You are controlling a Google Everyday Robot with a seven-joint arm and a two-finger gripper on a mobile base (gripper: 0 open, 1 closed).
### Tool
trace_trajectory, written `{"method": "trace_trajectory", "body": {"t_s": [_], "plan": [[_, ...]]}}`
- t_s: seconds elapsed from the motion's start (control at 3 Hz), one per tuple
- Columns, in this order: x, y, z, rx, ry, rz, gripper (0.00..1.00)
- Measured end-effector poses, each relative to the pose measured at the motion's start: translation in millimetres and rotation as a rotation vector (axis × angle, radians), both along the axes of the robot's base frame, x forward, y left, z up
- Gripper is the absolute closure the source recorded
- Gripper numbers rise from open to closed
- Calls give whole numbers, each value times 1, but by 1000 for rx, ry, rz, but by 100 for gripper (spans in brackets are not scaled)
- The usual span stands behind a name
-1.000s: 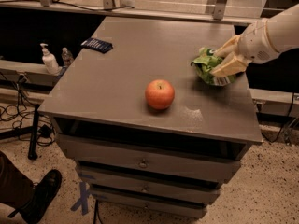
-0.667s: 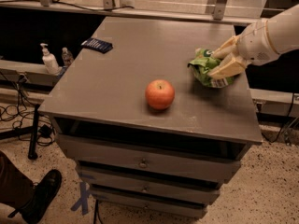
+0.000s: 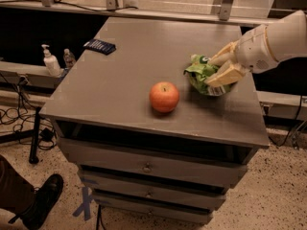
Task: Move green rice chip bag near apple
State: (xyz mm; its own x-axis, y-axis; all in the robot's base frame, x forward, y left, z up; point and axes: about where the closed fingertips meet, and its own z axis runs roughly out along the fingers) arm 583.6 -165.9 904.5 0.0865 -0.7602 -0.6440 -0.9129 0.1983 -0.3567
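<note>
The red-orange apple (image 3: 164, 97) sits on the grey cabinet top (image 3: 139, 71), near the front middle. The green rice chip bag (image 3: 200, 74) is crumpled, right of the apple and a short gap away from it. My gripper (image 3: 214, 72) comes in from the right on a white arm and is shut on the green rice chip bag, with one tan finger above it and one across its front. The bag's right side is hidden behind the fingers.
A flat dark-blue packet (image 3: 99, 46) lies at the back left of the cabinet top. Two small bottles (image 3: 50, 61) stand on a ledge to the left. A person's shoe (image 3: 43, 200) is on the floor at the lower left. Drawers face the front.
The gripper and the green bag have shifted a little to the left, closer to the apple. The apple has not moved.
</note>
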Motion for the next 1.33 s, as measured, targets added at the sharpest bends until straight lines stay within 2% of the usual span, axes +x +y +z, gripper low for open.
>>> {"method": "trace_trajectory", "body": {"t_s": [0.33, 1.33], "plan": [[-6, 7, -6, 7, 17, 7, 100], [-14, 16, -17, -2, 45, 19, 36]]}}
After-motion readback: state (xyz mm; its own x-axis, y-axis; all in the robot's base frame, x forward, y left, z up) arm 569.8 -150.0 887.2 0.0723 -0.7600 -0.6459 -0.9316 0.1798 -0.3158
